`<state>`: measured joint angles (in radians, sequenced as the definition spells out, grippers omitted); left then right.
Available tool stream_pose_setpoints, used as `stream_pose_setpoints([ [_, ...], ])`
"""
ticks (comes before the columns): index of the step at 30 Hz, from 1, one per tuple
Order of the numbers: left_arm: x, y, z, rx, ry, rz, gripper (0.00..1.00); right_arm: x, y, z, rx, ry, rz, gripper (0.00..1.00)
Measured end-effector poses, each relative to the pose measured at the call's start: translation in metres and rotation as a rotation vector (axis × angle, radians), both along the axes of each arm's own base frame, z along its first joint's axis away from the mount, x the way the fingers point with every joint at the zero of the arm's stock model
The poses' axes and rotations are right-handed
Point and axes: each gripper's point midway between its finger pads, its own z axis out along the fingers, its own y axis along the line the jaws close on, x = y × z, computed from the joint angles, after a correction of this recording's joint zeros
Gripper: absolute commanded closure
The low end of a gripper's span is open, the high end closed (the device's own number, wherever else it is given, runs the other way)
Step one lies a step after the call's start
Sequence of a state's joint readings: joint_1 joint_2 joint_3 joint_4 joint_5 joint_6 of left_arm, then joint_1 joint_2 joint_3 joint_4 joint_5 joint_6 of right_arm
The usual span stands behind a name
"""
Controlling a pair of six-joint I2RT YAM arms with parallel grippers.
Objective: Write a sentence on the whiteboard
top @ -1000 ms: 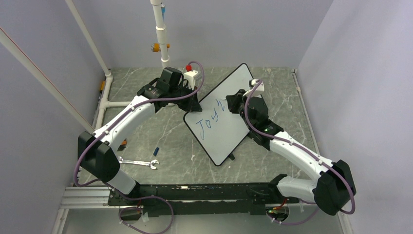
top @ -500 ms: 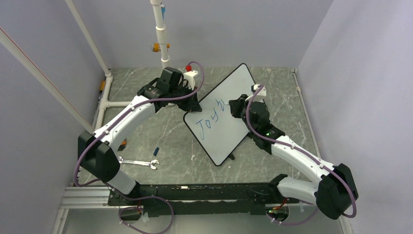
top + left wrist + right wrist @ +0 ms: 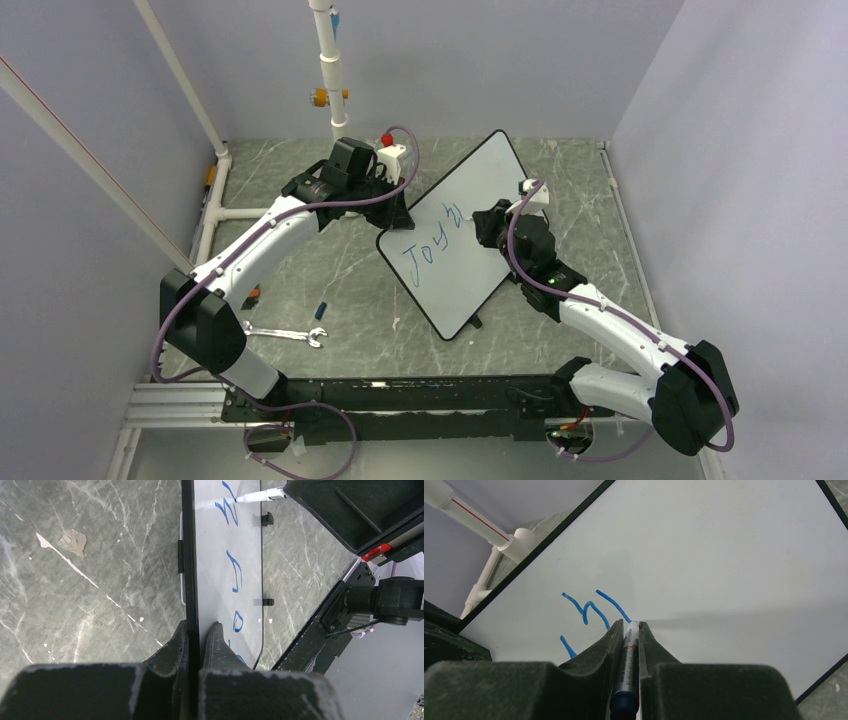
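On the marbled desk (image 3: pixel 330 270), the left pincer (image 3: pixel 199 626) is clamped tight on the left edge of the whiteboard (image 3: pixel 470 290), which sits between the two arms with its long axis running diagonally away from their bases. To the right, the right pincer (image 3: pixel 631 628) is closed around a blue marker (image 3: pixel 630 647), its tip touching the board at the end of the sentence (image 3: pixel 425 250), so far "Joy" plus what may be the start of "in". Blank board lies ahead along the line, nearer the right arm, which looks placed to write on.

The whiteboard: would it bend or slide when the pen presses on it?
Probably stiff: the whiteboard looks flat edge-on. Glossy, so likely slippery. It may slide or tip, perhaps why the left gripper clamps its rim.
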<state>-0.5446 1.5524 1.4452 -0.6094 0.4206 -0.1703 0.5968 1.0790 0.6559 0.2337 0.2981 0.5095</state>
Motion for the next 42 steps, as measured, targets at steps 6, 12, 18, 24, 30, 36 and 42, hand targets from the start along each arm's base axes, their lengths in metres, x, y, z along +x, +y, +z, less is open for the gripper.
stream_pose_setpoints([
  [6,0.0,0.0,0.0,0.0,0.0,0.0,1.0,0.001,0.001,0.0,-0.001,0.001,0.0,1.0],
  [12,0.0,0.0,0.0,0.001,0.0,0.001,1.0,0.008,0.003,0.007,0.001,-0.006,-0.008,1.0],
  [18,0.0,0.0,0.0,0.001,0.0,0.0,1.0,0.016,0.006,0.016,0.008,-0.016,-0.012,1.0],
  [24,0.0,0.0,0.0,0.001,0.0,0.001,1.0,0.022,0.008,0.021,0.011,-0.02,-0.017,1.0],
  [30,0.0,0.0,0.0,0.001,0.0,0.001,1.0,0.028,0.009,0.027,0.016,-0.028,-0.023,1.0],
  [36,0.0,0.0,0.0,0.002,0.0,0.001,1.0,0.032,0.01,0.032,0.018,-0.034,-0.026,1.0],
  [42,0.0,0.0,0.0,0.001,-0.001,0.001,1.0,0.034,0.007,0.031,0.018,-0.031,-0.033,1.0],
])
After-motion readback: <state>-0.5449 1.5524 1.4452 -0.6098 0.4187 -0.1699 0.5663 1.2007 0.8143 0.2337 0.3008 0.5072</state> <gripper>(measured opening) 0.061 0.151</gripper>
